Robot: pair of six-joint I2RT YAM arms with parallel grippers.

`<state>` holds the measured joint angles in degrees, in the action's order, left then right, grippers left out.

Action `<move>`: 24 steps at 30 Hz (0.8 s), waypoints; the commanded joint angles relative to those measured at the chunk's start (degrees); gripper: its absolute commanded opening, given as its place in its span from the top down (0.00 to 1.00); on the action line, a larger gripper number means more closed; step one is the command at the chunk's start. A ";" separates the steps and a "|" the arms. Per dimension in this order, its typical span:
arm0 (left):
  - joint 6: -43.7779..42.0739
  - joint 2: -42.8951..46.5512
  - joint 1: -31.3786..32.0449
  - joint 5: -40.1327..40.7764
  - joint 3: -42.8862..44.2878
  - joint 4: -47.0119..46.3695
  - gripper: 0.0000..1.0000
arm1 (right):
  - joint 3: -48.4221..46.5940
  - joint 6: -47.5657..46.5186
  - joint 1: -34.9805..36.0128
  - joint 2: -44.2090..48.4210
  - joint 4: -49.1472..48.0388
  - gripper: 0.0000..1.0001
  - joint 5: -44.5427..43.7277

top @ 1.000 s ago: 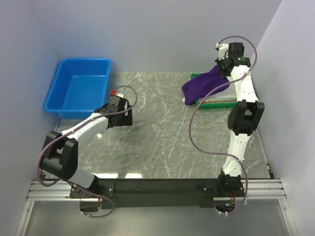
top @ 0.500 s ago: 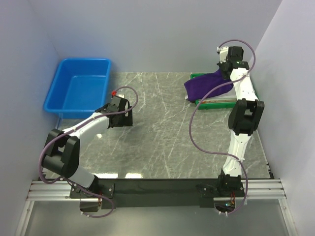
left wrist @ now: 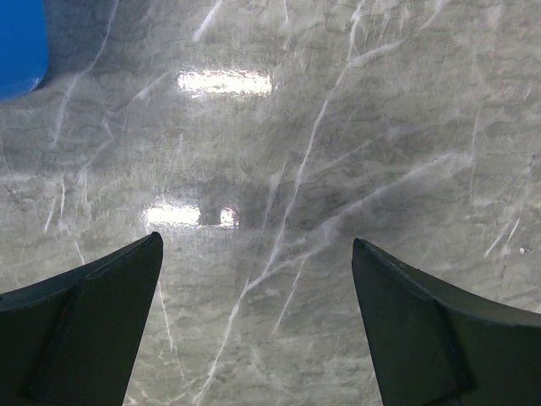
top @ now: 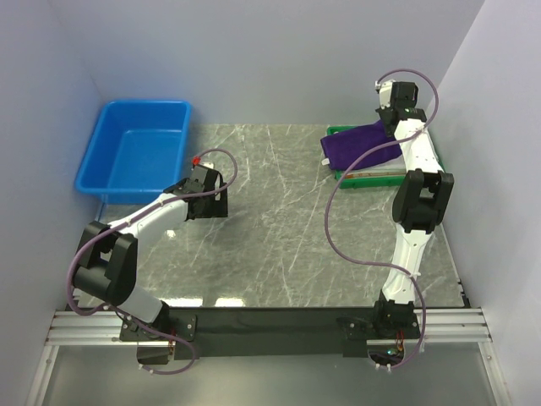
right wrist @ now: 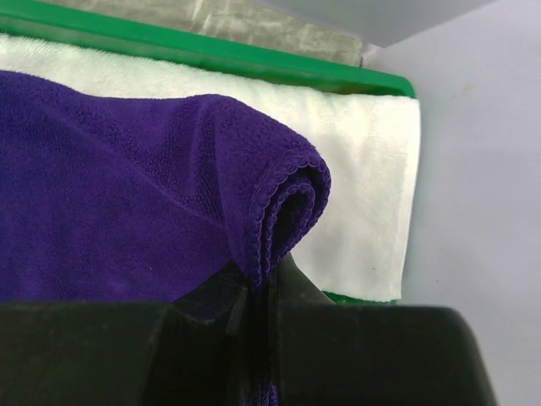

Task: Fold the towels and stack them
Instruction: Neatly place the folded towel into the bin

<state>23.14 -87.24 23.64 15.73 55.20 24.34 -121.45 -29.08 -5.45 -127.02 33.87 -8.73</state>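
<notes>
Top external view: we see the dark purple towel [top: 359, 144] at about 2 o'clock on the worktop [top: 279, 237]. It is draped over a green tray [top: 368, 182], and a pale strip of the white towel [top: 380, 169] shows under its 5 o'clock edge. The right gripper [top: 390, 121] sits at the purple towel's 1 o'clock corner, touching it. A blue bin [top: 135, 156] stands at 10 o'clock. The left gripper [top: 205, 203] hangs over bare marble near the bin's 4 o'clock corner, well apart from the towels.

Left wrist view: we look between two dark fingers [left wrist: 84, 338] spread wide apart, with only veined marble between them. A corner of the blue bin shows at 10 o'clock.

Right wrist view: we find the right gripper's jaws pressed together on a rolled fold of the dark purple towel, whose scalloped hem curls just above them. The purple cloth spreads toward 9 o'clock and lies on the white towel, which shows at 12 and 3 o'clock. The tray's green rim runs along the top.
</notes>
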 commanded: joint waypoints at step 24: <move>-1.25 -1.18 -0.26 -0.35 1.31 -1.14 0.01 | 0.86 2.18 -1.84 -2.08 -5.57 1.00 -6.56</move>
<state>23.05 -88.16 23.64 15.70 55.20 24.29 -119.72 -28.18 -6.72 -127.42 30.50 -14.57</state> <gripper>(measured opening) 0.995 0.077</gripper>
